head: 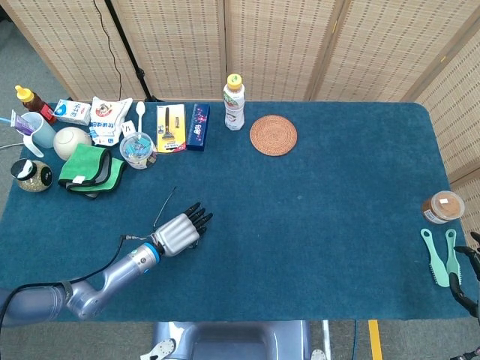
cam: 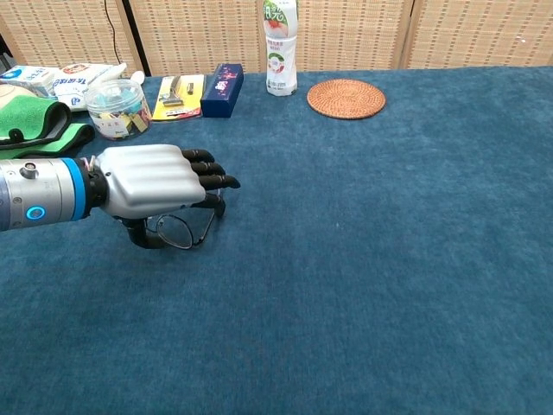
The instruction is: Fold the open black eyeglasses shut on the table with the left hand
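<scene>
The black eyeglasses [cam: 175, 232] lie on the blue table [cam: 389, 259] at its left front, mostly hidden under my left hand [cam: 160, 180]. In the chest view one lens and a thin temple [cam: 210, 223] show below the outstretched fingers [cam: 212, 170], and the thumb [cam: 141, 235] reaches down beside the frame. The head view shows the other temple [head: 165, 206] sticking out behind the left hand [head: 180, 231]. Nothing is clasped in it. My right hand [head: 465, 279] shows only as dark fingers at the lower right edge.
Along the back left stand a drink bottle [head: 234, 102], a woven coaster [head: 273, 135], a blue box [head: 198, 126], a yellow razor card [head: 171, 127], a jar of clips [head: 138, 150] and a green cloth [head: 91, 169]. A brown jar [head: 442, 207] and green brushes [head: 441, 255] sit far right.
</scene>
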Controlling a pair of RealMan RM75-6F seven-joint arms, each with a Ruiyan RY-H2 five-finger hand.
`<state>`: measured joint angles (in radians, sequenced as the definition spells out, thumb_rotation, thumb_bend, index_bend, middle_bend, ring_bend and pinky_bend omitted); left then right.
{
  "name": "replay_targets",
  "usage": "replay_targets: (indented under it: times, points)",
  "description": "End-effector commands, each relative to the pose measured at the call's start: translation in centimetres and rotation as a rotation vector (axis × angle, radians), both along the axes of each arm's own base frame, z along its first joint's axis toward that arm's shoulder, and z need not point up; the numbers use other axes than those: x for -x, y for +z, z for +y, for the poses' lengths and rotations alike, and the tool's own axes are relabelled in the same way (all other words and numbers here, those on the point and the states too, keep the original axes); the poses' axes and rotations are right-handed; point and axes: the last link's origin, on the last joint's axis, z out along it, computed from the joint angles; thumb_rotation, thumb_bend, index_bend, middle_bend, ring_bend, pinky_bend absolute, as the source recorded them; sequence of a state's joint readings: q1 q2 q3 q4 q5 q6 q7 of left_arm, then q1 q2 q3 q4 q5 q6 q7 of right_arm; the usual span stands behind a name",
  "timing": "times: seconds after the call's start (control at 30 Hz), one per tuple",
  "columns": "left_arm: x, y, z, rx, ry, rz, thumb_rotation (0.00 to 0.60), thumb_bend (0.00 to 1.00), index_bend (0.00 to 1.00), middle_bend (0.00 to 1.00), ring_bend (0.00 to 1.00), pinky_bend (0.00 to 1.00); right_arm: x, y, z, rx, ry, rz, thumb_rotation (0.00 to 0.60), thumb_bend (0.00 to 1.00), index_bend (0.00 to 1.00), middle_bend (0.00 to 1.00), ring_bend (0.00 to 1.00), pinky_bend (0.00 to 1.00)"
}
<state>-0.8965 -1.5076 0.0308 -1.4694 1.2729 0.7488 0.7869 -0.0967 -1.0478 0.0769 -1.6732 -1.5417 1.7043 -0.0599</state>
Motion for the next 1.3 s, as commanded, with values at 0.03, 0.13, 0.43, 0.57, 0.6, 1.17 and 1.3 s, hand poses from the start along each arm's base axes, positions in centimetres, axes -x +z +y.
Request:
replay_targets:
  times: [0.03, 0.13, 0.43, 0.57, 0.6, 1.17, 1.3]
  points:
    - [0.1, 0.0, -0.1, -0.005, -0.002, -0.008, 0.557, 0.24, 0.33, 0.0, 0.0, 0.0, 0.0, 0.0, 0.0, 0.001, 0.001, 0.0, 0.6, 0.43, 0.3, 0.14, 0.27, 0.42]
    - [0.3, 0.0, -0.1, -0.006, -0.002, -0.011, 0.558, 0.24, 0.37, 0.0, 0.0, 0.0, 0.0, 0.0, 0.0, 0.001, 0.002, -0.001, 0.6, 0.43, 0.31, 0.14, 0.27, 0.42]
    - [0.8, 0.3, -0.6, -0.009, 0.004, -0.045, 0.584, 0.24, 0.48, 0.0, 0.0, 0.0, -0.1, -0.1, -0.1, 0.003, 0.007, 0.001, 0.6, 0.43, 0.31, 0.14, 0.27, 0.42]
    - [1.2, 0.4, -0.8, -0.008, 0.004, -0.053, 0.588, 0.24, 0.51, 0.0, 0.0, 0.0, -0.1, -0.1, -0.1, 0.002, 0.008, 0.002, 0.6, 0.43, 0.31, 0.14, 0.27, 0.42]
    - [1.3, 0.4, -0.9, -0.007, 0.005, -0.058, 0.593, 0.24, 0.51, 0.0, 0.0, 0.0, -0.1, -0.1, -0.1, 0.003, 0.01, 0.002, 0.6, 0.43, 0.31, 0.14, 0.27, 0.42]
    - [1.8, 1.0, -0.8, -0.009, 0.01, -0.107, 0.6, 0.24, 0.42, 0.0, 0.0, 0.0, -0.3, -0.1, 0.0, 0.007, 0.016, 0.001, 0.6, 0.43, 0.32, 0.14, 0.27, 0.43]
    - [1.7, 1.0, -0.7, 0.0, 0.026, -0.102, 0.6, 0.24, 0.22, 0.0, 0.0, 0.0, -0.3, -0.1, 0.1, 0.009, 0.014, 0.0, 0.6, 0.43, 0.32, 0.14, 0.27, 0.43]
